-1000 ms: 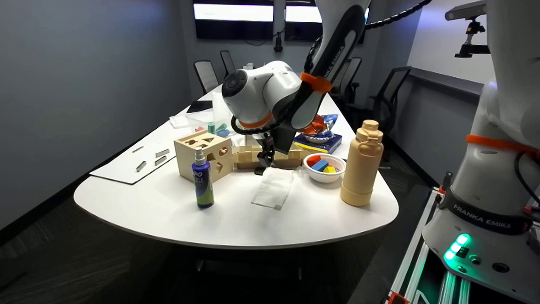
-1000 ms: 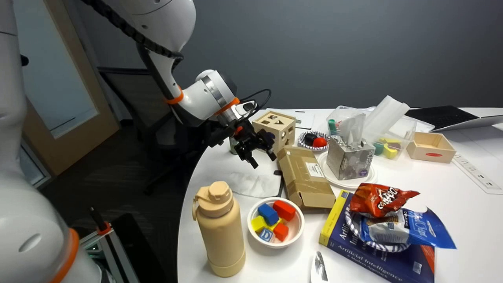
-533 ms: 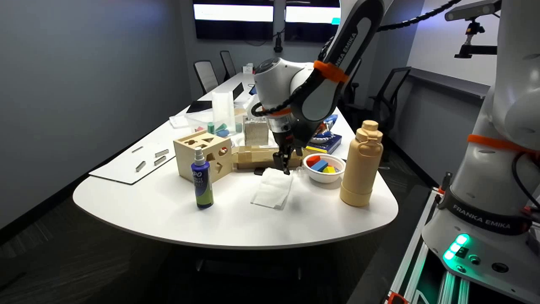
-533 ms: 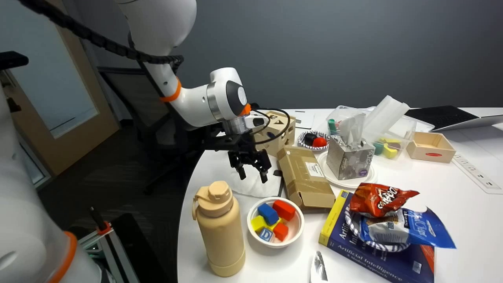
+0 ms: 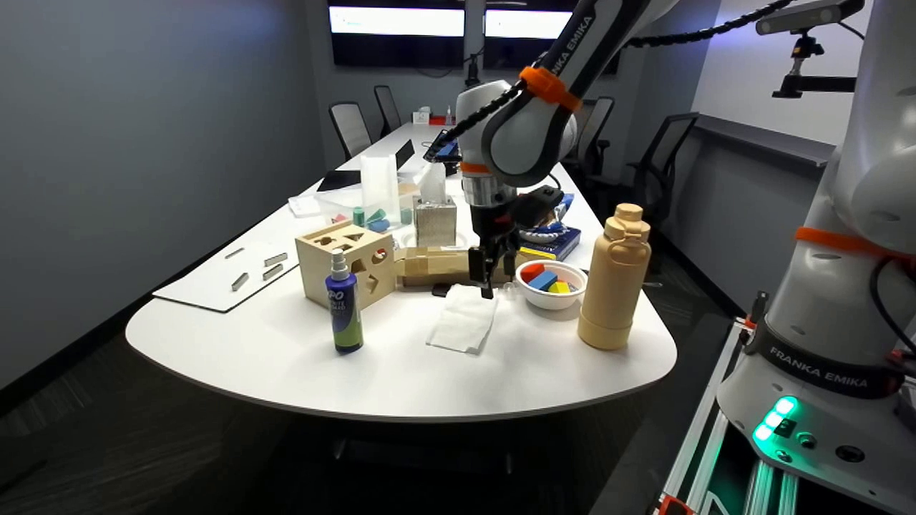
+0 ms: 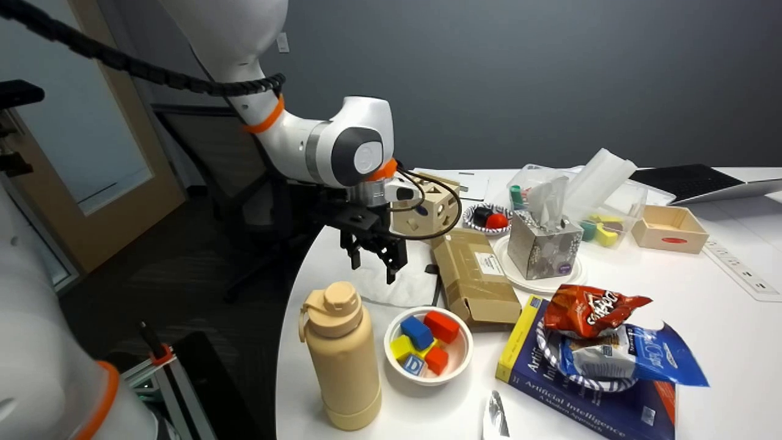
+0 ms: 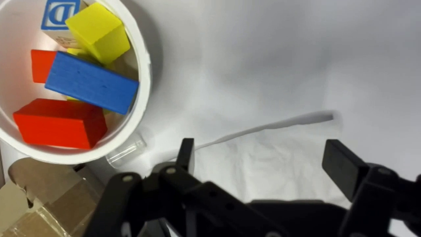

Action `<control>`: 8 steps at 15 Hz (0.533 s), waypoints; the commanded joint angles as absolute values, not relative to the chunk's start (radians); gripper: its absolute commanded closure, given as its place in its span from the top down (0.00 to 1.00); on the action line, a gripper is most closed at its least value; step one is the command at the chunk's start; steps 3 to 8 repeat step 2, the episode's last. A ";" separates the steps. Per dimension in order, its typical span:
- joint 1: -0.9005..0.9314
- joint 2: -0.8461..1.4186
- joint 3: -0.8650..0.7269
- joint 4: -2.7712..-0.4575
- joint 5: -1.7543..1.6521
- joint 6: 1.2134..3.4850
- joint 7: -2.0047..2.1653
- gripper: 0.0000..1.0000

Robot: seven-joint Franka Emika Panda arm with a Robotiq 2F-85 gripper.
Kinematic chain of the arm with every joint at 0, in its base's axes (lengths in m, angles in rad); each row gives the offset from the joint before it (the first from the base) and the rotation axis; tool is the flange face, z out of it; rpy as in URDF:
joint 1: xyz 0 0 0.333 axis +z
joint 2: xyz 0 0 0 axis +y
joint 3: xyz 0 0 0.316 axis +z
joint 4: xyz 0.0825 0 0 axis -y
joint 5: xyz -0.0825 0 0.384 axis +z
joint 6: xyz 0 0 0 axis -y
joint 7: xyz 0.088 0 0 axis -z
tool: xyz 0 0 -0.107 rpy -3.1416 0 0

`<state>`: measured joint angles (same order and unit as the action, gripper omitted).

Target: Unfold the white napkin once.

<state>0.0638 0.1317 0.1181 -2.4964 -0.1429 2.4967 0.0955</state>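
Note:
The white napkin lies folded on the table, longer than wide, and it also shows in the other exterior view. In the wrist view the napkin has a slightly raised edge with a thin grey shadow along it. My gripper is open and empty, pointing down, with the napkin's edge area between its fingers. In both exterior views the gripper is over the napkin's side near the bowl. I cannot tell exactly how high the fingertips are. The gripper's body hides part of the napkin in the wrist view.
A white bowl of coloured blocks stands close beside the gripper, with a small clear tube next to it. A tan bottle stands near the bowl. A cardboard box lies behind the napkin. A spray bottle and wooden cube stand nearby.
The arm has swung from a tilted pose to a nearly upright one. The gripper has moved toward the bowl side and now points down. The napkin has not visibly changed.

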 commanded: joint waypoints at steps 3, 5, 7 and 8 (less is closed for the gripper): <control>0.081 0.035 0.120 -2.522 -0.074 2.435 0.026 1.00; 0.081 0.035 0.120 -2.522 -0.074 2.435 0.026 1.00; 0.081 0.035 0.120 -2.522 -0.074 2.435 0.026 1.00; 0.081 0.035 0.120 -2.522 -0.074 2.435 0.026 1.00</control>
